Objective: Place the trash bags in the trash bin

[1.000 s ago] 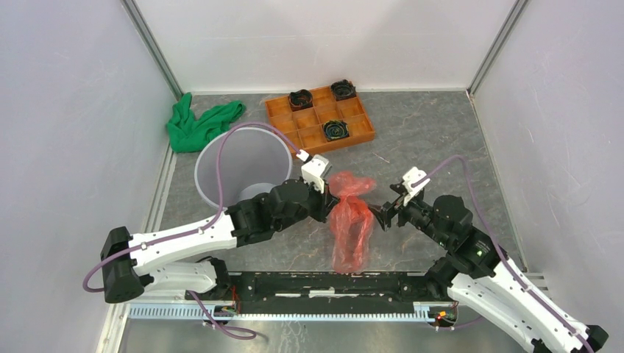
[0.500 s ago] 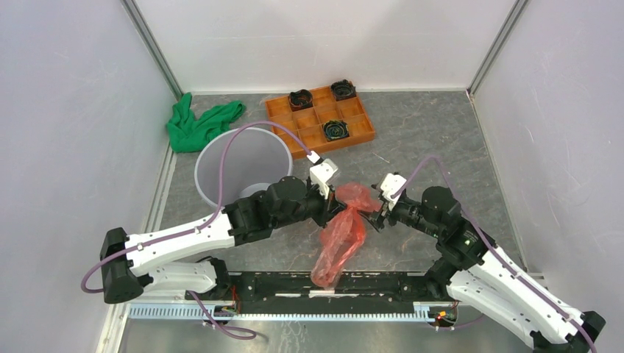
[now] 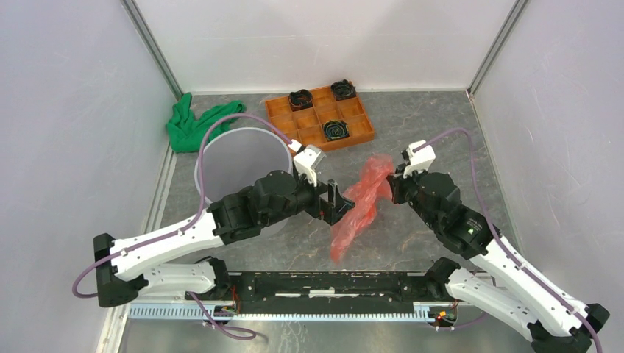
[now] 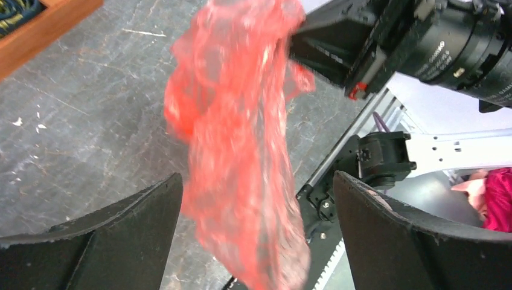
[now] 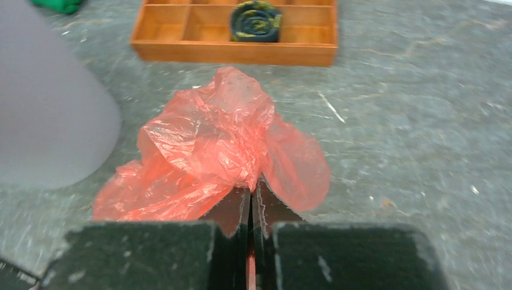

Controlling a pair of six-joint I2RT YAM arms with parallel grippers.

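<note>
My right pincer point(image 5: 250, 188) is matt black, the trash bag point(image 5: 223, 139) thin, crinkly, glossy red-orange plastic film, the trash bin point(image 3: 235, 158) smooth matt grey plastic, the table point(image 3: 434, 125) mottled grey.

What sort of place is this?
Likely a lab robot test booth: plain white walls box in a grey table, left arm and right arm bolted at its near edge, a bin and tray as props.
</note>
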